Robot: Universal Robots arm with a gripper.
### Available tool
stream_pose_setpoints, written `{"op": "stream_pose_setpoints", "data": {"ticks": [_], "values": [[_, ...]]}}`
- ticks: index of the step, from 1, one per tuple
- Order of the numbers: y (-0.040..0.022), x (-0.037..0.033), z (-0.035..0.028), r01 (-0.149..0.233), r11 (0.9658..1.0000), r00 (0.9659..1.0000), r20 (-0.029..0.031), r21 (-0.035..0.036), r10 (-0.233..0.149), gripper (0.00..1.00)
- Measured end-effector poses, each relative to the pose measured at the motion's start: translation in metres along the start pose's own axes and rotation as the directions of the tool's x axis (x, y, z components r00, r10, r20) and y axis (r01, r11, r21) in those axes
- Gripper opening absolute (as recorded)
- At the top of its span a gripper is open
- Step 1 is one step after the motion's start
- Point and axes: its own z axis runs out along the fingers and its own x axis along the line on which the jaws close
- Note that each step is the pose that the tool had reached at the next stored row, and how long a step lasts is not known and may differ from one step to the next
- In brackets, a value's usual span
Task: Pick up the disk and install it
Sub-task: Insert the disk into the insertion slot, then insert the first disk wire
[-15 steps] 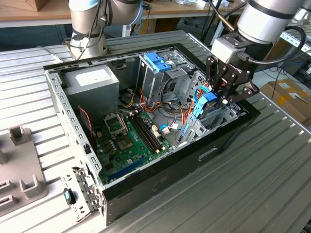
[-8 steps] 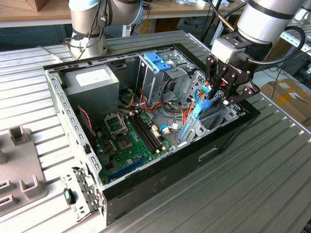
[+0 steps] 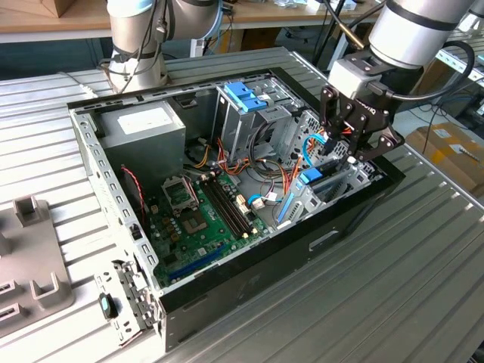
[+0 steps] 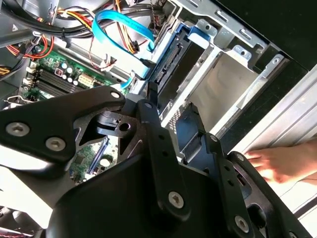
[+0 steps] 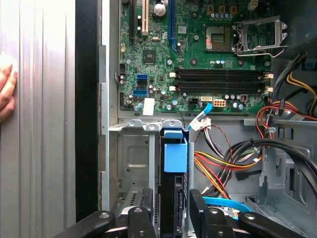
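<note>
Working over a ribbed metal counter carrying an open computer case. Reaching down with the claw into one corner of that case. Looking, in the first wrist view, past the claw onto a green motherboard lying on the case floor beyond it. Standing well apart from a grey power-supply box at the corner across from the claw, and nearer to a metal drive cage topped with a blue latch. Straddling the disk, standing on edge directly under the claw in a metal bay at the case wall, blue plastic showing on it. Clamping it or merely bracketing it: impossible to tell. Hanging close beside a blue flat cable. Sharing the scene with a person's hand resting on the counter just outside the case wall, off to one side of the claw.
</note>
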Motion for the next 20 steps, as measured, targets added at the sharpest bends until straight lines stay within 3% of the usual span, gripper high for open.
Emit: {"op": "stream_pose_setpoints", "data": {"ticks": [13,20], "values": [[0.0000,-0.0010,-0.0009,0.000,1.0000,1.0000,-0.0004,0.0000,0.000,0.43],[-0.0002,-0.0007,-0.0158,0.000,1.0000,1.0000,0.0003,0.0000,0.000,0.43]]}}
